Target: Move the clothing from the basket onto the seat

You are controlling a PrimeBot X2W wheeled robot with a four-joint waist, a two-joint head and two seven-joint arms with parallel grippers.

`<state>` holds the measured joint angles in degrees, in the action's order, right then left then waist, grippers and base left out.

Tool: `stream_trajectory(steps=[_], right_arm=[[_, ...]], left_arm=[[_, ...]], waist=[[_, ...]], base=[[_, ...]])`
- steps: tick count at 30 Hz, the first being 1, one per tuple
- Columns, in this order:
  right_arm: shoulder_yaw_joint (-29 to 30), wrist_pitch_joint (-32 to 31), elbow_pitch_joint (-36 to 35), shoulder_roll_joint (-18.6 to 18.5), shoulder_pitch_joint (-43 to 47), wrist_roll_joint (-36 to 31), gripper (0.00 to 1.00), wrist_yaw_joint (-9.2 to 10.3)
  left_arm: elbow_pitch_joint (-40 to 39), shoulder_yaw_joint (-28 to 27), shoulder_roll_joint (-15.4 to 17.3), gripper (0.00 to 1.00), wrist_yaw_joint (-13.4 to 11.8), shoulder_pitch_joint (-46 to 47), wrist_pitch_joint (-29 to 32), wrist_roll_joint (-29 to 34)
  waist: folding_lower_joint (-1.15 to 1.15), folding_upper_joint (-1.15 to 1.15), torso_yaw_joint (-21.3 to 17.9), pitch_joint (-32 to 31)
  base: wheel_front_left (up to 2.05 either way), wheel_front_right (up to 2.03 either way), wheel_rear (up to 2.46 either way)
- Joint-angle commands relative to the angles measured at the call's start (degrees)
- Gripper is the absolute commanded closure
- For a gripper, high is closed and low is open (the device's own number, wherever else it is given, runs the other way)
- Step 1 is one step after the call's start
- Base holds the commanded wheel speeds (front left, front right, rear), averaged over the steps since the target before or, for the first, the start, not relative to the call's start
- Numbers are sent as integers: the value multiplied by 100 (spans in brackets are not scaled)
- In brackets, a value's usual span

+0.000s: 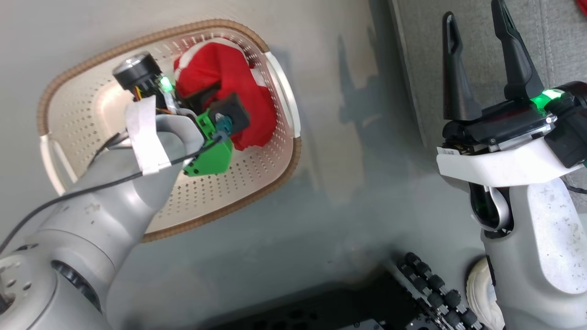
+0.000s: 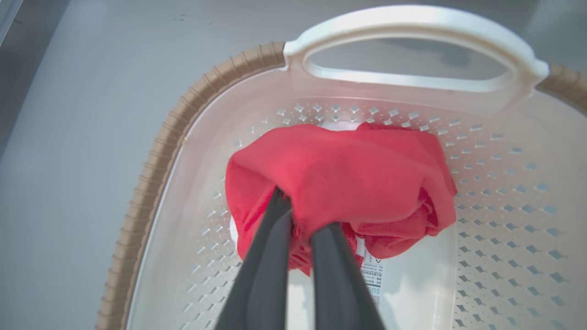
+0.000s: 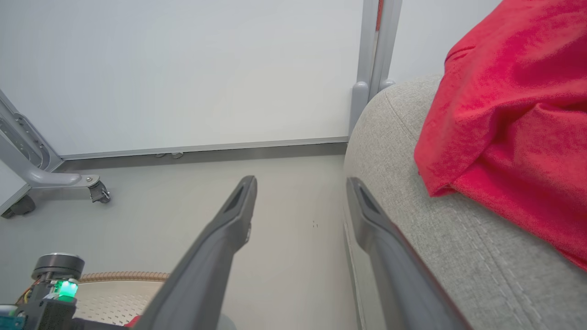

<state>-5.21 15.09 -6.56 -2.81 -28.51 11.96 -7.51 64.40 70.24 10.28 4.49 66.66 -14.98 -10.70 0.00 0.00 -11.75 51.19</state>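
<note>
At the left, the basket (image 1: pixel 151 36) sits on the floor (image 1: pixel 357 183), and the left arm reaches down into it. The left claw (image 2: pixel 302 220) is clenched on the clothing (image 2: pixel 348 169) — its two dark fingers meet in a fold at the near edge of the red bundle, with fabric bunched between them. The bundle lies crumpled on the basket's bottom, up against the perforated wall below one handle, and partly covers a paper label (image 2: pixel 373 275). The held fold is just starting to lift.

So the step in hand looks like the pick: the grip is made, the raise just begun. The next move calls for a straight pull further upward until the trailing cloth clears the brown rim, then a carry to the right across the bare floor. The pinch is on one fold only, so I judge the rest may unfurl and drag over the rim, or slip free if the lift is quick.

Further right, the right claw (image 1: pixel 474 27) hangs released, fingers spread wide and holding nothing, just beside the seat's edge. At the far right the seat (image 3: pixel 412 192) carries another red garment (image 3: pixel 513 114), draped near its rounded corner — so part of the job appears done, and there is grey cushion left bare beside it for this bundle.
</note>
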Motion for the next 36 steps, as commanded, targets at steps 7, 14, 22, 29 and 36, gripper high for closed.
stream_trajectory(steps=[7,14,22,29,36], right_arm=[[56,11,170,-16,144,-199,0,4],[49,11,369,-17,371,-308,0,4],[112,11,572,-17,742,-424,0,4],[163,12,669,-17,1037,-474,0,4],[195,11,726,-17,1283,-456,0,4]], left_arm=[[-573,-198,-98,100,-67,-457,-25,-180],[-1138,-502,-88,100,-126,-1008,-26,-307],[-1665,-937,-57,100,-142,-1649,-26,-416],[-2199,-1485,-87,100,-162,-2140,-25,-520],[-2728,-2023,-153,100,-148,-2460,-26,-426]], waist=[[0,0,472,-809],[0,0,723,-1519],[0,0,987,-2335],[0,0,1175,-2896],[0,0,1317,-3318]], base=[[0,0,0],[0,0,0],[0,0,0],[0,0,0],[0,0,0]])
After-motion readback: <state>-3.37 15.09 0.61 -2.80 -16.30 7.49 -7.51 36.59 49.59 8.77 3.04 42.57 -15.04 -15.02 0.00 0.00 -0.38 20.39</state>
